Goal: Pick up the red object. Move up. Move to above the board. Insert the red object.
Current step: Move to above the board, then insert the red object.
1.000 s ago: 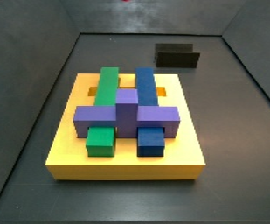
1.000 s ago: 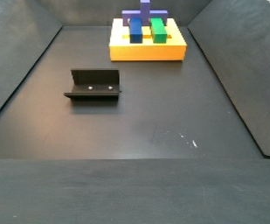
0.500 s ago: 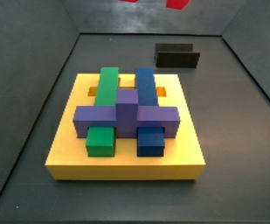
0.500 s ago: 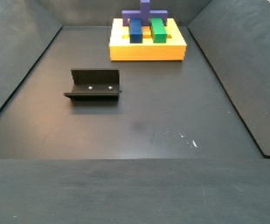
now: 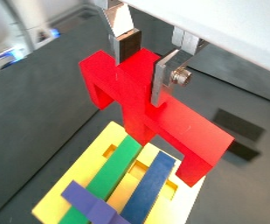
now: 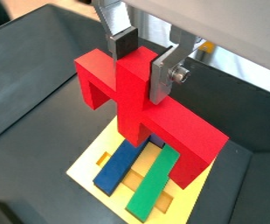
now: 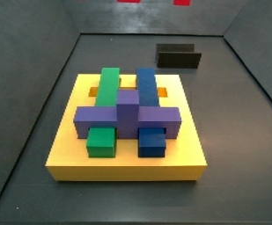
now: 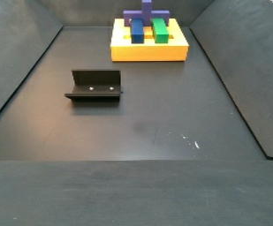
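Observation:
In both wrist views my gripper point(image 5: 145, 57) point(image 6: 145, 57) is shut on the central upright tab of the red object point(image 5: 148, 109) point(image 6: 137, 101), an arch-shaped block held in the air above the board point(image 5: 96, 150) point(image 6: 93, 162). The yellow board bears a green bar point(image 5: 123, 162) point(image 6: 155, 179), a blue bar point(image 5: 155, 179) point(image 6: 121, 164) and a purple cross piece point(image 5: 90, 201). In a side view only two tips of the red object point(image 7: 180, 3) show at the top edge, behind and above the board point(image 7: 126, 163). The board point(image 8: 150, 51) also shows far back in a side view, where the gripper is out of view.
The fixture point(image 7: 180, 57) point(image 8: 94, 86) stands on the dark floor apart from the board; it also shows in a wrist view point(image 5: 236, 131). Grey walls enclose the floor on all sides.
The red tips at the top edge of a side view show more than one second ago, and have shifted slightly since half a second ago. The board and the fixture have not moved.

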### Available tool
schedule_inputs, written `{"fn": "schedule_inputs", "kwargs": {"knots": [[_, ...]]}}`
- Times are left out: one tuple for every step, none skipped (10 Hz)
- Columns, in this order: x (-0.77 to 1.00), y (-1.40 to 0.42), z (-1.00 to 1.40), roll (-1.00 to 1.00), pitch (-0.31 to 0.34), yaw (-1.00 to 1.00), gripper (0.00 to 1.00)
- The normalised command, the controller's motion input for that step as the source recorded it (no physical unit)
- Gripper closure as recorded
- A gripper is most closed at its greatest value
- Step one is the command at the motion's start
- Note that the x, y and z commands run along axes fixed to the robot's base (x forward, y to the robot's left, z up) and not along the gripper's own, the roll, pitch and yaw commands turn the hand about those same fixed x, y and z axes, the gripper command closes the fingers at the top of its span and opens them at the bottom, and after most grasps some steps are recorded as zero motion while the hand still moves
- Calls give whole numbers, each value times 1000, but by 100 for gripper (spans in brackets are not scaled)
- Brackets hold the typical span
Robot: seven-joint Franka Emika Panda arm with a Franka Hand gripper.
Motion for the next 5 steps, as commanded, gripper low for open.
{"fn": "schedule_inputs", "kwargs": {"knots": [[80,-40,27,68,193,435,100],[73,-34,25,64,155,268,100],[89,14,-180,-111,-3,-180,100],[94,31,-229,-117,-13,-211,100],[103,0,-311,-99,-73,-180,100]]}}
